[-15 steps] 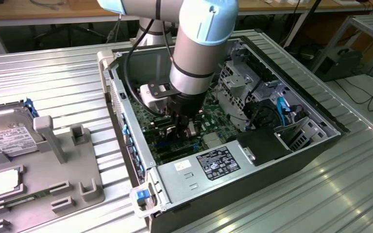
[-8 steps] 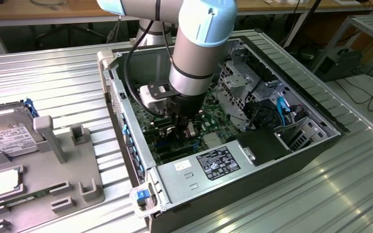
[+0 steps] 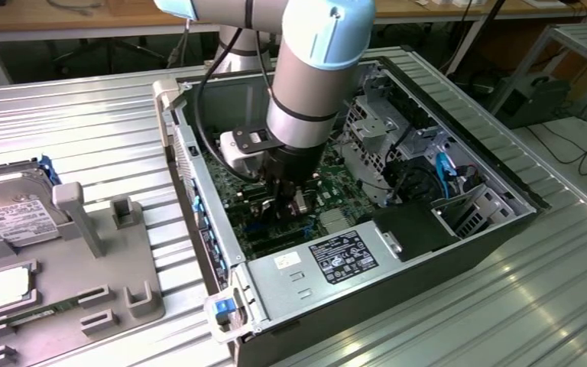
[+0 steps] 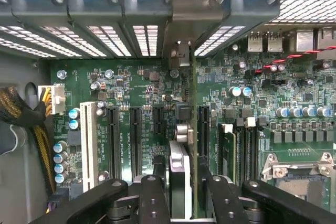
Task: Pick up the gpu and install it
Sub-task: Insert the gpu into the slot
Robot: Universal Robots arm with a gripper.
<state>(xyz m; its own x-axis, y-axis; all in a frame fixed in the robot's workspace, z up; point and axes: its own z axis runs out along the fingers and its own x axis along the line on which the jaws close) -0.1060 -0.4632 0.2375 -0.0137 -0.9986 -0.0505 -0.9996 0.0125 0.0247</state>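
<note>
exterior view
arm/gripper: one arm reaches down into the open PC case (image 3: 497, 229); gripper (image 3: 285, 200) low over the motherboard (image 3: 235, 200), fingertips hard to make out here.
gpu: seen edge-on, upright between the gripper fingers, down at the slot area.
handling: judged light, stiff, thin, fragile; best held by the top edge or cooler body, clear of the contacts and small parts.
counts: 1 case, 1 power supply (image 3: 336, 258) at the near end, 1 grey fixture tray (image 3: 120, 252) on the worktop (image 3: 538, 298) at the exterior view's left, 1 hard drive (image 3: 10, 205) on it, 1 memory stick (image 3: 39, 312).

wrist view
gripper (image 4: 181, 182): two black fingers (image 4: 152, 198) either side of the card, partly apart; cannot tell whether they still pinch it or stand just off it.
gpu (image 4: 184, 135): upright, edge-on, standing in line with a motherboard slot, its bracket (image 4: 181, 9) up at the rear slot openings; looks seated or nearly so, not certain.
counts: 1 gpu, 1 white slot (image 4: 89, 140), 3 bare black slots beside it.
</note>
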